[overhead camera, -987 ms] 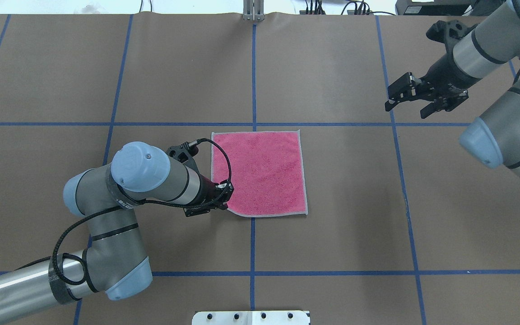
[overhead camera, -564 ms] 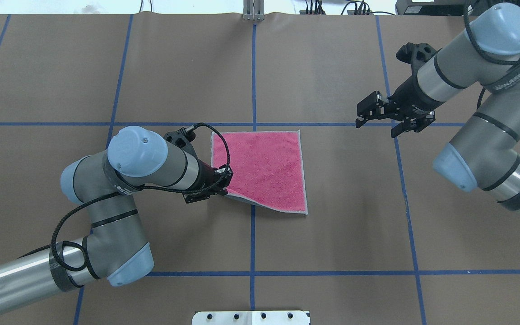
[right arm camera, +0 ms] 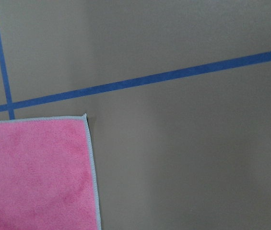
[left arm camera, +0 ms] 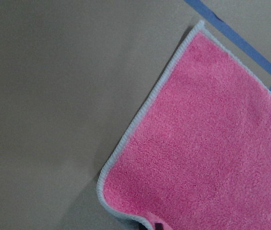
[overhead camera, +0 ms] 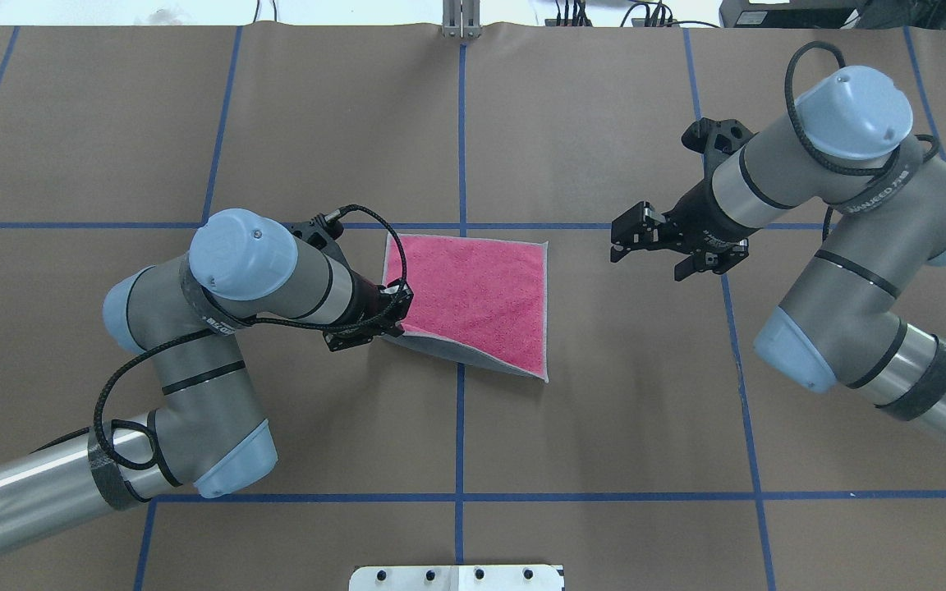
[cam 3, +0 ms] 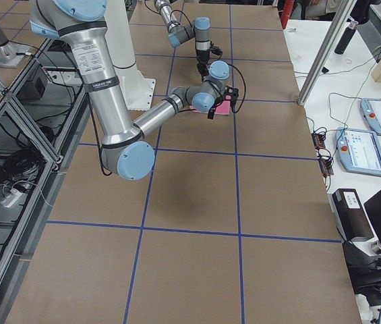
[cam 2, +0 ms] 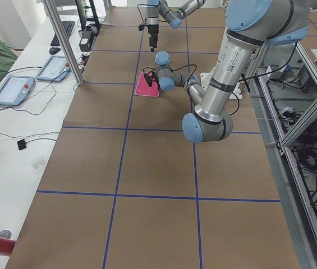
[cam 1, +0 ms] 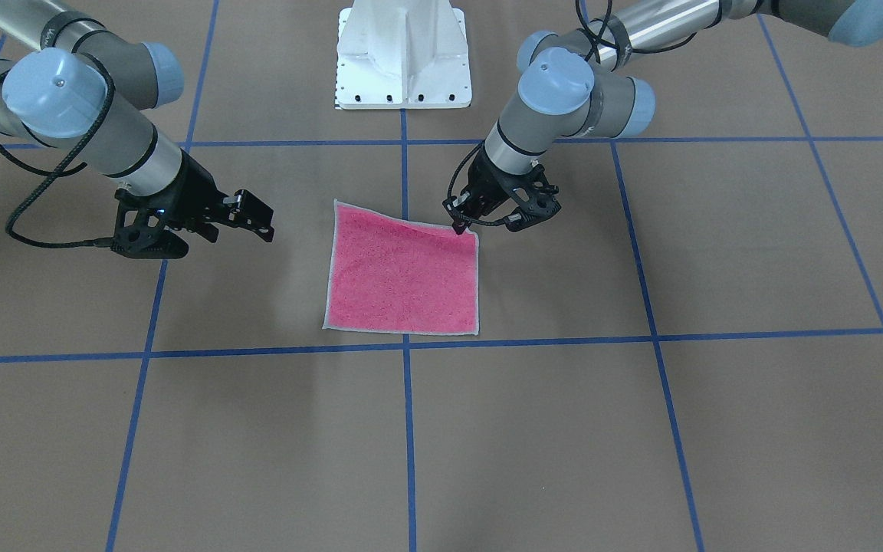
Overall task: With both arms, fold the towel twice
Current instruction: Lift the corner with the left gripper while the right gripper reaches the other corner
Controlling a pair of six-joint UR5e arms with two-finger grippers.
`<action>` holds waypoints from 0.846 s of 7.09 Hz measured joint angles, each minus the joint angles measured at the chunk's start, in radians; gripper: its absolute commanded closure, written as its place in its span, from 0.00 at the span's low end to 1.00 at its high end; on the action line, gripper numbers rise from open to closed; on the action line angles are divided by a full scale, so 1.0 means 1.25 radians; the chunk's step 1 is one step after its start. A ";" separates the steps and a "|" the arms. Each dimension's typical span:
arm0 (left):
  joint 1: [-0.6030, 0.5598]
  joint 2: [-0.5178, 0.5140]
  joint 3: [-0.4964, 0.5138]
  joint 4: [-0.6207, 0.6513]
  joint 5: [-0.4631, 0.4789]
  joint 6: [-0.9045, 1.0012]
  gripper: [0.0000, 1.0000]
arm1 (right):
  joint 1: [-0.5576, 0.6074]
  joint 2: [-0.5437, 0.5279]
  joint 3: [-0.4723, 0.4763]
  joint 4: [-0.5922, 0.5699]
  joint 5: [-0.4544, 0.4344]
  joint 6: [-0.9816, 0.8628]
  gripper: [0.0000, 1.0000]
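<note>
The towel (overhead camera: 477, 295) lies pink face up at the table's middle, with a light grey trim. My left gripper (overhead camera: 397, 325) is shut on its near-left corner and holds that corner off the table, so a strip of grey underside (overhead camera: 461, 355) shows. In the front-facing view the left gripper (cam 1: 458, 225) pinches the same corner of the towel (cam 1: 403, 280). My right gripper (overhead camera: 647, 256) hangs open a short way right of the towel, touching nothing; it also shows as the right gripper (cam 1: 238, 228). The wrist views show the towel (left arm camera: 212, 143) and its far-right corner (right arm camera: 34, 172).
Brown paper with blue tape lines (overhead camera: 461, 427) covers the table. The white pedestal base (cam 1: 403, 54) stands at the robot's side. A metal bracket (overhead camera: 461, 25) sits at the far edge. Touch panels (cam 2: 12, 89) lie on a side bench.
The left gripper has raised the towel's near-left corner and drawn it toward the far side, skewing the near edge. The right arm has swung in from the far right toward the towel.
</note>
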 measured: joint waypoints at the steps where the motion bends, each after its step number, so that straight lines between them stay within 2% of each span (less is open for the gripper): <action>1: 0.000 0.000 0.000 0.000 0.000 0.000 1.00 | -0.026 0.018 0.000 0.000 -0.013 0.063 0.01; 4: -0.001 0.000 0.000 0.000 0.000 -0.001 1.00 | -0.130 0.071 0.004 0.002 -0.094 0.273 0.01; 6: -0.001 0.000 0.001 0.000 -0.001 -0.001 1.00 | -0.172 0.083 0.002 0.002 -0.122 0.381 0.01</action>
